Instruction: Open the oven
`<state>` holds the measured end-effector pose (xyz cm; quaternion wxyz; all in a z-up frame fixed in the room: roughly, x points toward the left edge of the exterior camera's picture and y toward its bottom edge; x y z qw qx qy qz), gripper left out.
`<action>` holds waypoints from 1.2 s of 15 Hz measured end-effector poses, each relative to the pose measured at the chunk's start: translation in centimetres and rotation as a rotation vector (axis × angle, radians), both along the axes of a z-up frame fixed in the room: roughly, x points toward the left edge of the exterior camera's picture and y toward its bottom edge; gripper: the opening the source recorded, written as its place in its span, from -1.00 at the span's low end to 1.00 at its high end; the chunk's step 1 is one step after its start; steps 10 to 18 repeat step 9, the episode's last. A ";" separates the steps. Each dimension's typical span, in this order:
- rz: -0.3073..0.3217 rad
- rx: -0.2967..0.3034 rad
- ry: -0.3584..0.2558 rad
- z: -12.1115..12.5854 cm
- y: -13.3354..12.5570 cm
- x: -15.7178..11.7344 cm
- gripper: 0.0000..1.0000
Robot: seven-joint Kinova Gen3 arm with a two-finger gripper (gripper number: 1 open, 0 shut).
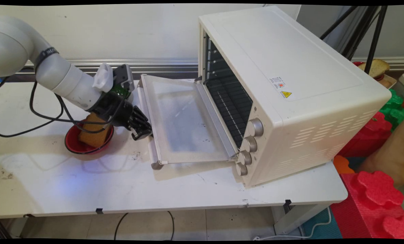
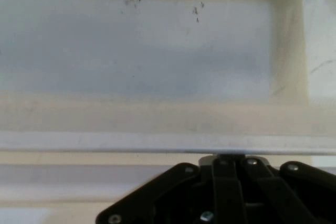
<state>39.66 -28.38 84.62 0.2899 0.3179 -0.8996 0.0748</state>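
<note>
The white table (image 1: 86, 189) shows scuffs and dark specks along its near edge. Farther in, toward the left edge, a red bowl (image 1: 73, 144) holds a brown slice of toasted bread (image 1: 93, 134) that stands tilted, partly hidden by the arm and its black cables (image 1: 45, 118). Just right of the bowl, the black gripper (image 1: 141, 134) sits against the handle edge of the oven door (image 1: 185, 118), which lies folded down flat over the table. In the hand view the fingers (image 2: 231, 169) are drawn together with no gap between them, their tips at the door's metal rail (image 2: 157, 142), and nothing lies between them. The door belongs to a cream toaster oven (image 1: 290, 84) that fills the right half of the table, its dark cavity with a wire rack (image 1: 229, 101) exposed and four knobs (image 1: 249, 145) down its front corner. Beyond the right edge are red foam blocks (image 1: 374, 196) and green foam blocks (image 1: 397, 108), and behind the oven another slice of bread (image 1: 376, 67) in a dish.
</note>
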 end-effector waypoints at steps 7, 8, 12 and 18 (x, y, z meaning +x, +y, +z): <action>0.012 -0.009 -0.010 -1.4 0.5 0.5 -1.00; 0.013 -0.011 -0.012 -1.5 0.6 0.5 -1.00; 0.016 -0.013 -0.013 -1.6 0.7 0.6 -1.00; 0.016 -0.013 -0.013 -1.6 0.7 0.6 -1.00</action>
